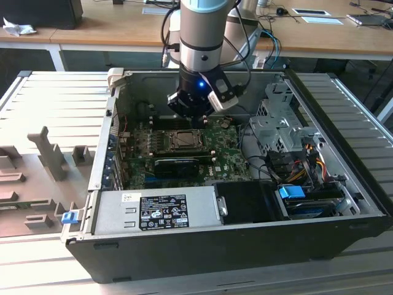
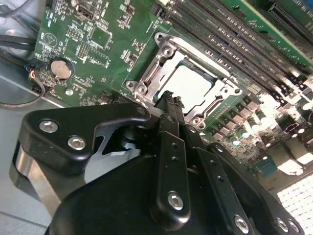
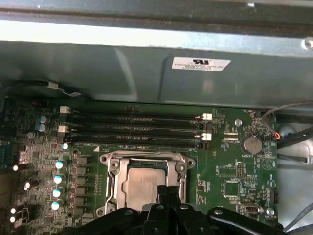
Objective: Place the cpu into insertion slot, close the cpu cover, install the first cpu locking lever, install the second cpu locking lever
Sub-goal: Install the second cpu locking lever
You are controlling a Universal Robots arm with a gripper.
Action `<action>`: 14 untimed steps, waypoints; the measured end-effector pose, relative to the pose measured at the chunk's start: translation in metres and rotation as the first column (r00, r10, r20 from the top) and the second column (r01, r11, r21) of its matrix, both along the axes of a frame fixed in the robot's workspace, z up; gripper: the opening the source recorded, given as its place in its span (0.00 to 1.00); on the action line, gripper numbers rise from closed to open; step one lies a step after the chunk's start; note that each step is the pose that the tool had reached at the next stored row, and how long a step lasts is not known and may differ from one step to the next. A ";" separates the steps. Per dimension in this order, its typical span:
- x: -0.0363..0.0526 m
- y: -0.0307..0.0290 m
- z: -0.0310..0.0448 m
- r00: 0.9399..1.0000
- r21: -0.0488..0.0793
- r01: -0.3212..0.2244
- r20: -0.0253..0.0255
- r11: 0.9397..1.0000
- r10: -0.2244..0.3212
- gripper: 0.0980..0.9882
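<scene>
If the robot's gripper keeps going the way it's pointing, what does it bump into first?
Probably the cpu lying in the insertion slot. The gripper points down at its near edge, though the gap between them is unclear.

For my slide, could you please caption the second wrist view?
Gripper poised at the edge of the insertion slot, where the cpu sits framed by the closed cpu cover.
</scene>
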State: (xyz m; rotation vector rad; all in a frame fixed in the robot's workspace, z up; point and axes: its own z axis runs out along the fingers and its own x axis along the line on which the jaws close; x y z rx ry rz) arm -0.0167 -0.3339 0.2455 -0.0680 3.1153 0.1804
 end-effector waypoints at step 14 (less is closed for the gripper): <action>-0.0033 -0.0350 -0.0117 1.000 0.004 -0.024 -0.003 1.000 0.024 0.01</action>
